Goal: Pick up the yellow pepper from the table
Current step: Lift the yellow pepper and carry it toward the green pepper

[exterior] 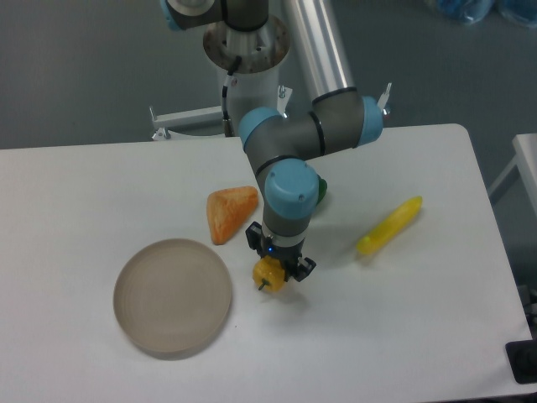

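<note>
The yellow pepper point(269, 274) is a small chunky yellow-orange piece with a short dark stem pointing down-left. It sits between the fingers of my gripper point(274, 267), which comes straight down on it near the middle of the white table point(403, 336). The jaws are closed against its sides. I cannot tell whether the pepper rests on the table or hangs just above it; its shadow lies close beneath it.
An orange wedge-shaped piece point(230, 212) lies just up-left of the gripper. A round beige plate point(173, 295) sits to the left. A long slender yellow piece point(389, 225) lies to the right. A green piece point(320, 190) peeks out behind the wrist.
</note>
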You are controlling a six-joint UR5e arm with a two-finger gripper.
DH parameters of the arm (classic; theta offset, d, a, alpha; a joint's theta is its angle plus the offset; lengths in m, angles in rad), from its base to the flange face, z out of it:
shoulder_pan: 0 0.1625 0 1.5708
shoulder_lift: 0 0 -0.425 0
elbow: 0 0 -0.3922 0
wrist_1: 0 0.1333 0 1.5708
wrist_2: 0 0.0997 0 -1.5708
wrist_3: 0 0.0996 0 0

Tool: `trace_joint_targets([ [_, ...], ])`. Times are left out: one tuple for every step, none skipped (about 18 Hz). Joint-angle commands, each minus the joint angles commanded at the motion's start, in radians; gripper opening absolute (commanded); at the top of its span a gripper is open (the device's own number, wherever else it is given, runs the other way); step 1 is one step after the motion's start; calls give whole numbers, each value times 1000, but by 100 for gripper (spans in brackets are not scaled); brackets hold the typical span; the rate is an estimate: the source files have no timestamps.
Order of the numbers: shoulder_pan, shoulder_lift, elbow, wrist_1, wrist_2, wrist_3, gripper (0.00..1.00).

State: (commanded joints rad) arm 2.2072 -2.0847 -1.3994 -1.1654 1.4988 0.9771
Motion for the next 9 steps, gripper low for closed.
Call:
trace_joint_targets([
  [14, -3, 55, -64, -3, 3, 4],
  [23, -6, 92, -104, -5, 23, 4],
  [34, -9, 124, -141, -6, 58, 4],
  [55, -9, 157, -189, -11, 119, 4],
  [75, -6, 178, -221, -11, 171, 4],
  [81, -6, 189, -233, -11, 196, 4],
  [97, -6, 204, -240, -11, 219, 4],
  [101, -6, 212, -241, -11, 224, 4],
  [118, -9, 218, -258, -11, 227, 4],
])
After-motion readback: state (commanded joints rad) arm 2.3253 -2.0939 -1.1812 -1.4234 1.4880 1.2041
